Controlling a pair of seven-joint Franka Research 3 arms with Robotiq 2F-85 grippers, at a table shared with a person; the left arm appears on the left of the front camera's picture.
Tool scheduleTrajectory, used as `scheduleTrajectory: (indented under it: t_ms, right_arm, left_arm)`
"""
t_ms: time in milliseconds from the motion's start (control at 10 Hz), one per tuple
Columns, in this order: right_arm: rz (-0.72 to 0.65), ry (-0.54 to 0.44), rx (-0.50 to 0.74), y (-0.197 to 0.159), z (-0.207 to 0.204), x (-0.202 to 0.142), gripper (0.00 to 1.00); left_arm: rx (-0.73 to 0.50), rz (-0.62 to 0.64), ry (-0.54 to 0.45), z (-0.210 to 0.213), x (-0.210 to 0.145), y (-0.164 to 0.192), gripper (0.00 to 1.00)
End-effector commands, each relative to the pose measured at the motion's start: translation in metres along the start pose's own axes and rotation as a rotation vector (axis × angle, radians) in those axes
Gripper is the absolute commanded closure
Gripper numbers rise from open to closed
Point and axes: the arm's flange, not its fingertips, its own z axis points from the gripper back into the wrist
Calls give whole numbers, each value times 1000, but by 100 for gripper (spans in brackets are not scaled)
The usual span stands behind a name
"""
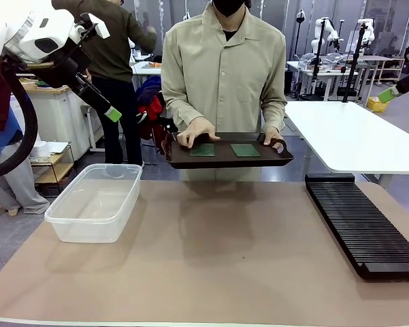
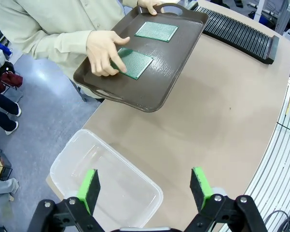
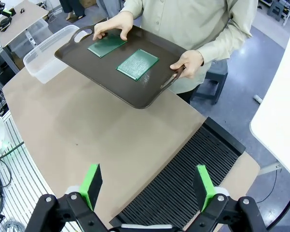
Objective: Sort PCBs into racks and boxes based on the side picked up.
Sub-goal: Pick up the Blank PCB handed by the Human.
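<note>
A person across the table holds a dark brown tray (image 1: 228, 161) above its far edge. Two green PCBs (image 1: 203, 150) (image 1: 245, 150) lie flat on it. One hand (image 2: 103, 50) rests its fingers on the corner of one PCB (image 2: 135, 63); the other PCB (image 2: 156, 31) lies free. My left gripper (image 2: 145, 188) hangs open and high over the clear box (image 2: 67, 150). My right gripper (image 3: 147, 185) is open too, above the black slotted rack (image 3: 183, 183). Both PCBs (image 3: 106, 45) (image 3: 137, 64) also show in the right wrist view.
The clear box (image 1: 95, 201) stands at the table's left with nothing in it. The black rack (image 1: 364, 228) lies along the right edge. Bare brown tabletop (image 1: 224, 252) spreads between them. A white table (image 1: 354, 136) stands behind on the right.
</note>
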Motion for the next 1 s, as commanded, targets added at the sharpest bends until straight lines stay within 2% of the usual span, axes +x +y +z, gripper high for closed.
scheduleTrajectory:
  t_ms: [0,900]
  right_arm:
    - [4,3,11,0,-1,-1,0]
    - [4,3,11,0,-1,-1,0]
  left_arm:
    - [5,3,0,1,-1,1,0]
    - [5,3,0,1,-1,1,0]
